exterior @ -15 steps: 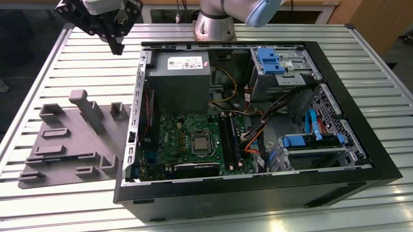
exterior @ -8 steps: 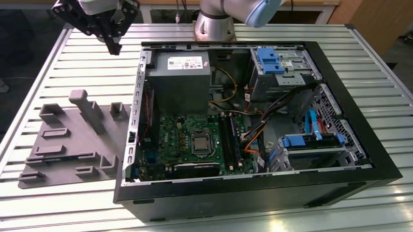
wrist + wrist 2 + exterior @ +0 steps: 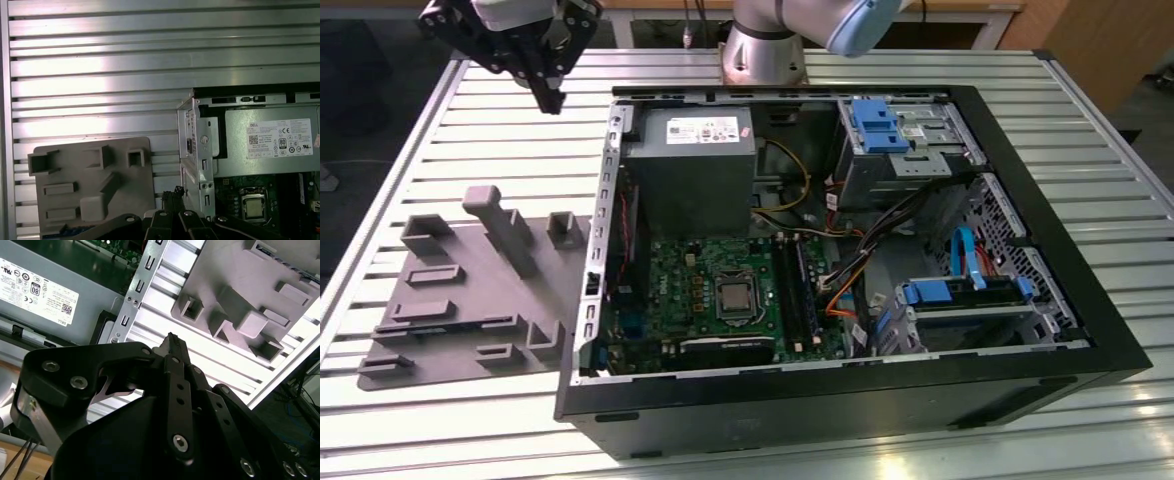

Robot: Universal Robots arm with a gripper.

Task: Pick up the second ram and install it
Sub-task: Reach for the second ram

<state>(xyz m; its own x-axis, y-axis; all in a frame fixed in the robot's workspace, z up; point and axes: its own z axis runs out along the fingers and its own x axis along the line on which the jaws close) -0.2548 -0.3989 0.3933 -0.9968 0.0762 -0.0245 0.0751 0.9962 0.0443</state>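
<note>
- Gripper (image 3: 550, 100), exterior view: it hangs outside the computer case's (image 3: 854, 405) power-supply corner, fingers pressed together on nothing. For a clean pick, I judge it should spread them first, then take the stick squarely at mid-length by its flat faces.
- Same view: the case lies open, holding the power supply (image 3: 687, 165) and motherboard (image 3: 707, 290). The grey tray (image 3: 467, 300) beside the case carries raised blocks.
- Second wrist view: the fingertips (image 3: 172, 341) meet over the table strip between case and tray.
- First wrist view: I cannot surely identify the second ram. A dark bluish strip (image 3: 67, 231) on the tray beside the case may be it.
</note>
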